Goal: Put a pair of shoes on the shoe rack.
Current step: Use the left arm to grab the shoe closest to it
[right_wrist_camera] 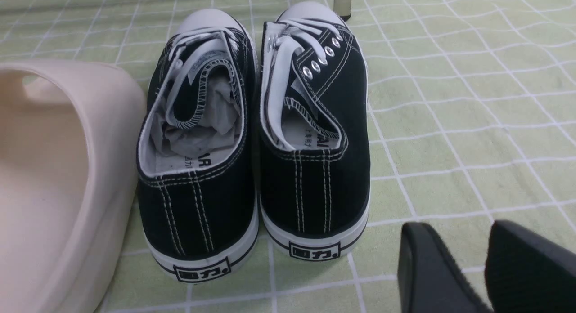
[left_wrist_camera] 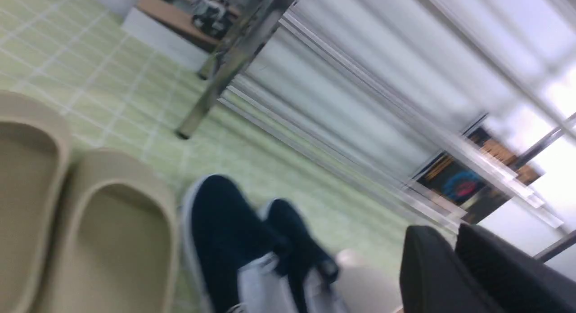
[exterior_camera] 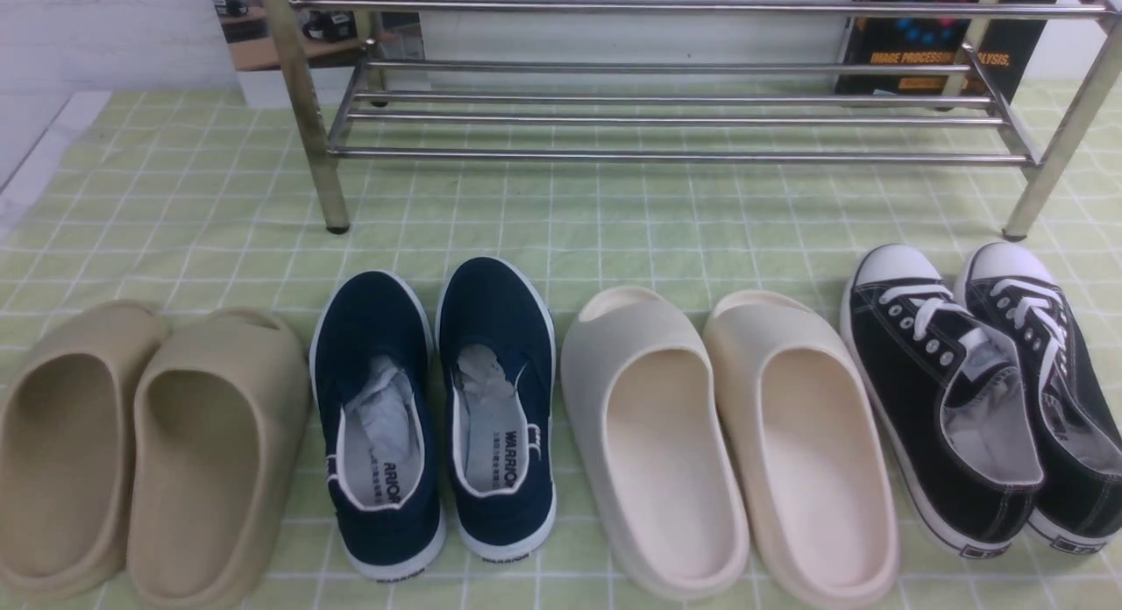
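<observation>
Blue shoes [exterior_camera: 491,329]: sitting side by side on the green checked cloth [exterior_camera: 614,233], toes pointing at the rack, with crumpled paper poking out of each.
Shoe rack [exterior_camera: 666,157]: standing at the back of the cloth, well apart from the blue pair.
Neighbours: tan slides [exterior_camera: 219,435] are lying just to their left, cream slides [exterior_camera: 649,435] just to their right, and black lace-up shoes [exterior_camera: 929,391] are sitting at the far right.
Left pincer [left_wrist_camera: 445,232]: hanging near the blue shoes. The picture is smeary, but its fingers are closing.
Right pincer [right_wrist_camera: 461,232]: hovering just behind the black shoes' heels, fingers held partly apart, gripping nothing.
</observation>
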Robot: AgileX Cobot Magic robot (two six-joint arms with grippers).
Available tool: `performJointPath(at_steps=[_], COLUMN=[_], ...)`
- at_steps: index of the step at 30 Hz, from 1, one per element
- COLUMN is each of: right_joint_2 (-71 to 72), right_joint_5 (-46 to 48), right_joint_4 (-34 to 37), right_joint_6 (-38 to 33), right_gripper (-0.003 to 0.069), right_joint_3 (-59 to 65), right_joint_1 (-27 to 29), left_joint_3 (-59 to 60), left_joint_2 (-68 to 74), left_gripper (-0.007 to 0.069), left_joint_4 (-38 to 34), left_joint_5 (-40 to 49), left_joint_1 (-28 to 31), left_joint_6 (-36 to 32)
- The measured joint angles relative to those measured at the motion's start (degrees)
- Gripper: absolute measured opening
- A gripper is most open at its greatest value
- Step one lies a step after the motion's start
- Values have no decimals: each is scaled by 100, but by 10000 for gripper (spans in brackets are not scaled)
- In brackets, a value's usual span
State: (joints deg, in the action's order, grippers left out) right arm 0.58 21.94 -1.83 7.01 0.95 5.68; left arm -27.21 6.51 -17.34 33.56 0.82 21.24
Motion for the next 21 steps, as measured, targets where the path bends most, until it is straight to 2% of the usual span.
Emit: performJointPath(at_steps=[2, 3, 4, 5, 7, 8, 13, 20, 21], right_joint_2=[0, 0, 0, 0, 0, 0, 0, 0, 0], right_joint_5=[0, 0, 0, 0, 0, 0, 0, 0, 0], right_joint_4=[0, 0, 0, 0, 0, 0, 0, 0, 0], right_joint_6=[0, 0, 0, 0, 0, 0, 0, 0, 0], right_gripper=[239, 239, 239, 239, 239, 239, 239, 239, 239], right_joint_3=[0, 0, 0, 0, 0, 0, 0, 0, 0], right_joint_1=[0, 0, 0, 0, 0, 0, 0, 0, 0], left_joint_3=[-507, -558, -898, -1194, -1376, -1643, -2007, -2675, -2691], left_joint_2=[548, 610, 1059, 1441, 1816, 2360, 3369, 5029, 5073], left_gripper=[15, 15, -13, -13, -13, -13, -13, -13, -13], left_joint_4=[574, 633, 1012, 1283, 1507, 1766, 1995, 1917, 1912], left_joint_5=[785, 871, 1454, 1982, 2311, 2786, 3302, 3267, 3254], left_joint_1=[0, 0, 0, 0, 0, 0, -164, -1568, -1603], left_joint_6=[0, 0, 0, -5, -46, -172, -509, -577, -577])
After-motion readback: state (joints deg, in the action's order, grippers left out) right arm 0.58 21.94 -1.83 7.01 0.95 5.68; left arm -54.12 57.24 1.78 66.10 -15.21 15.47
